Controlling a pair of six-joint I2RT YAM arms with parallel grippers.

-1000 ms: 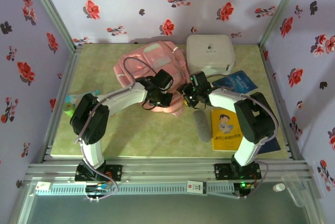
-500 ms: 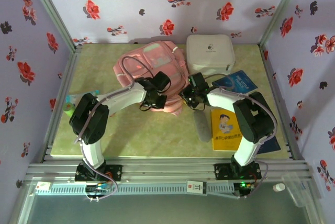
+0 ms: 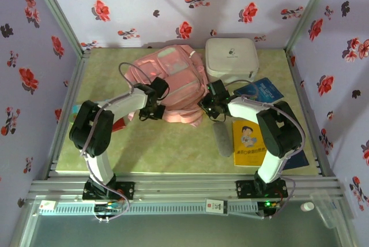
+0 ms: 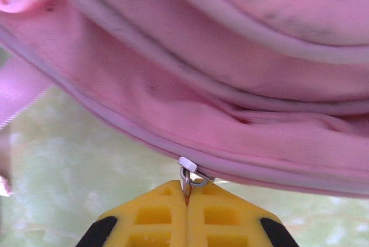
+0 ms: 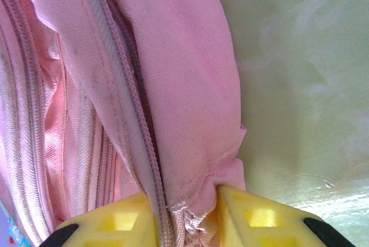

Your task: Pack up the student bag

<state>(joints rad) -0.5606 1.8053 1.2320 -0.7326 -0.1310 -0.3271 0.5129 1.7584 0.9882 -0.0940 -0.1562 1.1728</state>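
Moved: your left gripper (image 3: 150, 110) has slid left along the near edge of the student bag (image 3: 170, 79); your right gripper (image 3: 206, 107) has stayed at the bag's near right corner.
Left gripper: yellow fingers pressed together on the metal zipper pull (image 4: 188, 173), seen from the left wrist.
Right gripper: narrow, pinching the bag's fabric seam beside the zip.
Student bag: lying on the table (image 3: 161, 143) towards the back, just left of the white case (image 3: 232, 59).
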